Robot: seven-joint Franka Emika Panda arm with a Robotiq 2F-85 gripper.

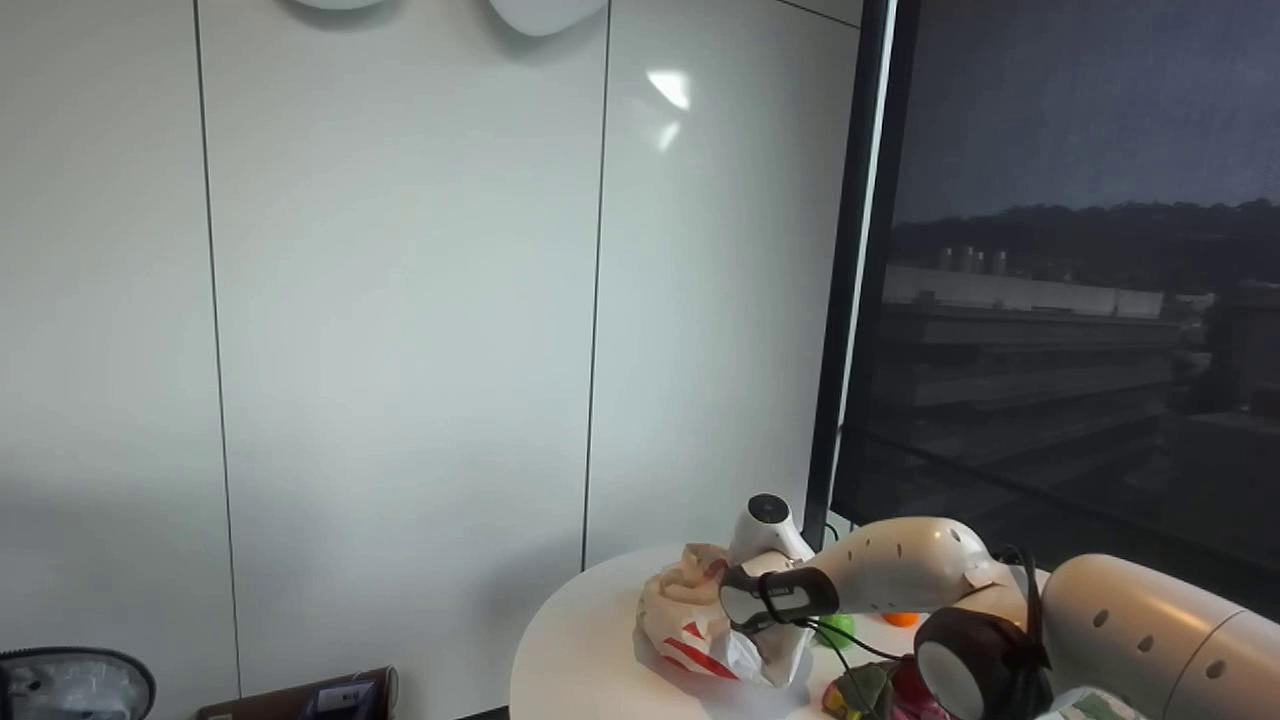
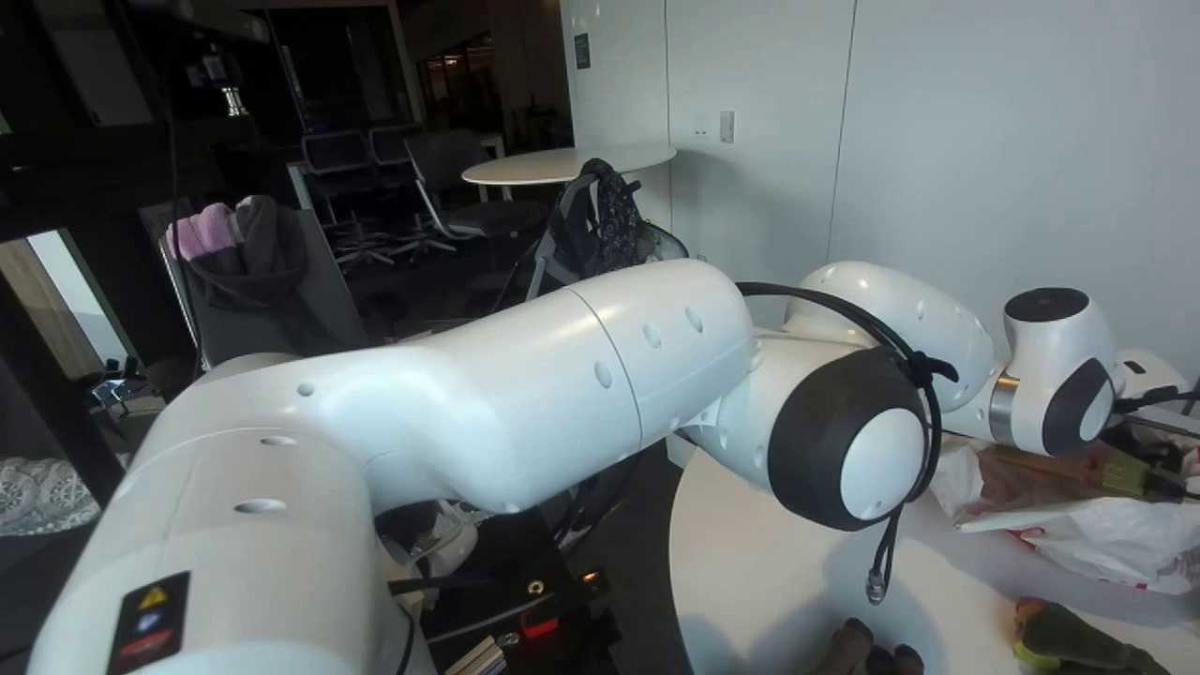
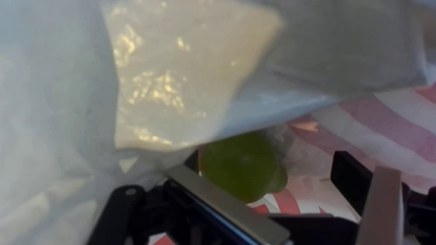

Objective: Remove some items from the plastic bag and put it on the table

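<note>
Gripper (image 3: 272,170) stands w/ fingers apart, nothing clamped, at mouth of plastic bag (image 1: 688,615), itself on table (image 1: 570,645); depth can't tell. Green item (image 3: 240,166) in bag lies btwn fingers in wrist view, off-centre: just beside finger on that view's L (contact unclear), clear gap to R one. Roundish w/ small lobe, so no real long axis. Bag film covers its upper edge. Next prob wants slight shift twd view's L, then close; film cd get pinched too.
</note>
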